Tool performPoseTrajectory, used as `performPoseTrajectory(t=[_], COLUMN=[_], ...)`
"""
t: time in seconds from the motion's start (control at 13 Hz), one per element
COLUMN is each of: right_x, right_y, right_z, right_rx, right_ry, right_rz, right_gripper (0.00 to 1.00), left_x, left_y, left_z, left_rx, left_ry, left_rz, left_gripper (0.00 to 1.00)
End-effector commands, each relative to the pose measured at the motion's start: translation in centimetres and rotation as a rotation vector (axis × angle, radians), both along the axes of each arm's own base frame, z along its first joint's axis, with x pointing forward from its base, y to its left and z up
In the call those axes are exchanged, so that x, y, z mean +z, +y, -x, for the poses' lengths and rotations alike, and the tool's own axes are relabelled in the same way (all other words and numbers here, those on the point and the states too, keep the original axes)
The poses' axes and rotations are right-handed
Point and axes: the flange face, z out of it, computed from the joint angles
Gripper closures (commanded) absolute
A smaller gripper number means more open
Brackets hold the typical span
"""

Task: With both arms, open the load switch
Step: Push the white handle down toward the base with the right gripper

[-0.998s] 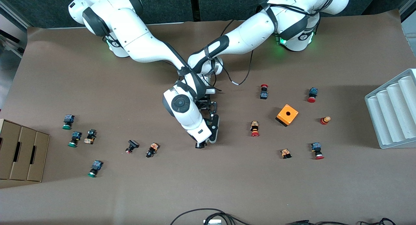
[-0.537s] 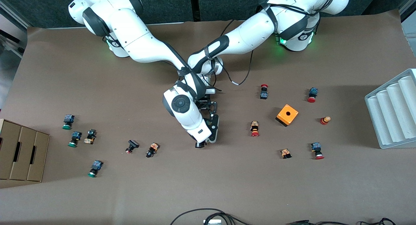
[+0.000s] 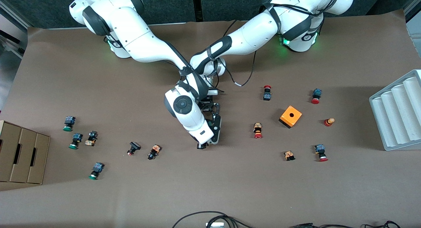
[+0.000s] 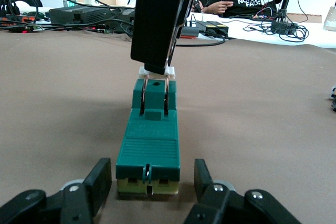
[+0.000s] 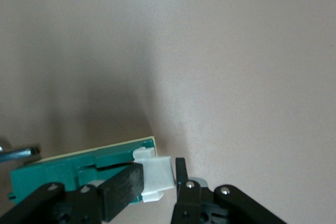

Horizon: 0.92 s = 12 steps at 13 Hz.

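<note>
The load switch (image 4: pixel 149 140) is a narrow green block lying flat mid-table, with a white sliding piece (image 5: pixel 160 174) at one end. My left gripper (image 4: pixel 153 174) lies low along the table, its fingers (image 4: pixel 102 179) shut on the sides of the green body's other end. My right gripper (image 5: pixel 157 174) comes down from above, shut on the white piece. In the left wrist view, the right gripper (image 4: pixel 155 71) stands over that end. In the front view the right gripper (image 3: pixel 202 145) and left gripper (image 3: pixel 215 136) meet and hide the switch.
Small push buttons (image 3: pixel 258 130) lie scattered toward both ends of the table. An orange cube (image 3: pixel 290 116) sits toward the left arm's end, with a grey ribbed tray (image 3: pixel 398 113) at that edge. Cardboard boxes (image 3: pixel 23 155) stand at the right arm's end.
The right arm's hand has shifted very slightly over the switch. The left arm and the things on the table have not moved.
</note>
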Motion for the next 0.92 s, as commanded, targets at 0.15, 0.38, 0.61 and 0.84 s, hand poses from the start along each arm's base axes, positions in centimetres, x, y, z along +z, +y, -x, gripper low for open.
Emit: performPoseTrajectory(t=[0.15,0.38,0.61,0.84], right_x=[0.2,0.44,0.47,0.71], right_y=[0.42,0.39,0.72,1.03], right_z=[1.71,1.91,2.23,2.55], right_rx=[0.009,0.011,0.017,0.023], right_ry=[0.041,0.047,0.048,0.047], right_rz=[0.017,0.02,0.021,0.02], right_gripper=[0.67,0.67,0.68,0.69], left_x=[-0.21,-0.21,-0.21,-0.21], left_y=[-0.4,-0.4,-0.4,-0.4], left_z=[-0.02,-0.02,-0.02,-0.02], left_rx=[-0.003,-0.003,-0.003,-0.003], left_ry=[-0.025,-0.025,-0.025,-0.025], left_rz=[-0.001,-0.001,-0.001,-0.001], left_gripper=[0.29,0.28,0.29,0.29])
